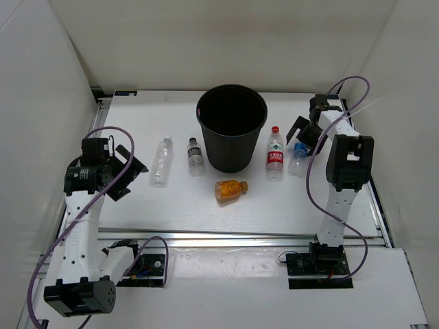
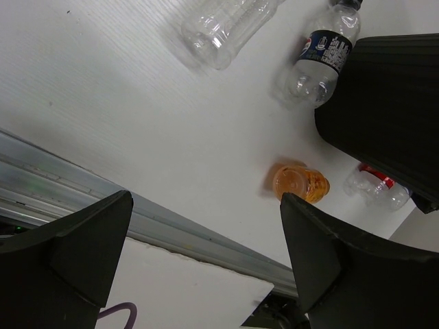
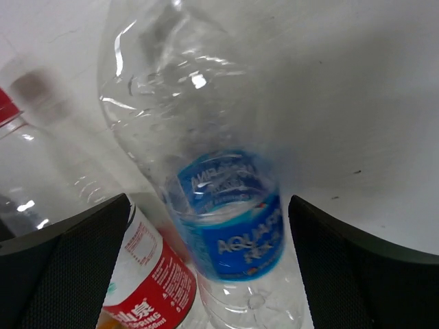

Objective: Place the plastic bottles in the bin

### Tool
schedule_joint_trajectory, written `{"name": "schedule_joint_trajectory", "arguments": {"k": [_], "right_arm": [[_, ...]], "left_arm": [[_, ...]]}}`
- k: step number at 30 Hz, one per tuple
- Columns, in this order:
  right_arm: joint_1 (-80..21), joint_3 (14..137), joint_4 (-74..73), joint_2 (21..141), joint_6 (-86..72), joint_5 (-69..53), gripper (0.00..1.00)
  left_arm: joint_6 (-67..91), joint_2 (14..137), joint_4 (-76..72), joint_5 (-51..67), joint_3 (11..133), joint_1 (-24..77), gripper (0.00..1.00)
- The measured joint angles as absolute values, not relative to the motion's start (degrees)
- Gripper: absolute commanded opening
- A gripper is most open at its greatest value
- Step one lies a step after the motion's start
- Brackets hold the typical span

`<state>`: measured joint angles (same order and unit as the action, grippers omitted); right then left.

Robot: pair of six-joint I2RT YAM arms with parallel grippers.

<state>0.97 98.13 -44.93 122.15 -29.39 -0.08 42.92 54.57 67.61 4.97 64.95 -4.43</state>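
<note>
The black bin (image 1: 232, 127) stands at the table's back middle. The clear white-capped bottle (image 1: 162, 160) and the black-capped bottle (image 1: 196, 157) lie to its left. The red-capped bottle (image 1: 275, 153) and the blue-label bottle (image 1: 298, 156) are to its right, and the orange bottle (image 1: 230, 190) is in front. My left gripper (image 1: 130, 171) is open and empty, left of the white-capped bottle. My right gripper (image 3: 209, 202) is open, with a finger on each side of the blue-label bottle (image 3: 233, 205). The red-label bottle (image 3: 147, 274) lies beside it.
A metal rail (image 1: 233, 236) runs along the table's near edge. White walls close in the left, back and right. The left wrist view shows the clear bottle (image 2: 223, 24), black-capped bottle (image 2: 322, 51), orange bottle (image 2: 300, 184) and the bin's wall (image 2: 391, 103).
</note>
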Motion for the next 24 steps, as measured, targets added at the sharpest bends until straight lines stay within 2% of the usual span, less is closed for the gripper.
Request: {"name": "schedule_joint_trajectory", "arguments": {"k": [3,4,5,6,9,10,14,18,21,24], "right_arm": [[1.0,98.1,-44.9,123.4,-29.3,-0.3,0.99],[1.0,98.1,-44.9,123.8,-29.3,-0.3,0.94],[1.0,98.1,-44.9,124.0,-29.4,-0.3,0.87],[1.0,98.1,-45.0,124.4,-29.5,-0.2,0.73],[1.1,97.7,-45.0,124.8,-30.1,0.5,0.43],[1.2,97.4,-45.1,124.5,-30.6,1.0,0.38],[1.8,94.9,-46.5,119.7,-32.7,3.3,0.34],[1.8,94.3,-47.7,107.7,-35.7,3.2,0.34],[-0.9,99.7,-47.5,97.7,-37.5,3.2,0.34],[-6.8,109.7,-43.3,93.1,-37.8,1.1,0.34]], "left_arm": [[43.0,55.2,67.7,5.5,64.9,-4.7,1.00],[43.0,55.5,67.7,5.6,64.9,-4.8,1.00],[43.0,55.7,67.7,5.6,64.9,-4.8,1.00],[43.0,55.8,67.7,5.7,64.9,-4.8,1.00],[43.4,55.9,67.7,5.7,64.9,-4.8,1.00],[43.4,55.9,67.7,5.8,64.9,-4.8,1.00],[43.9,55.9,67.7,6.6,64.9,-4.8,1.00],[43.7,56.1,67.6,7.5,64.9,-4.8,1.00],[43.3,55.7,66.8,8.2,63.8,-4.8,1.00],[42.9,55.7,66.5,8.5,62.3,-4.8,1.00]]}}
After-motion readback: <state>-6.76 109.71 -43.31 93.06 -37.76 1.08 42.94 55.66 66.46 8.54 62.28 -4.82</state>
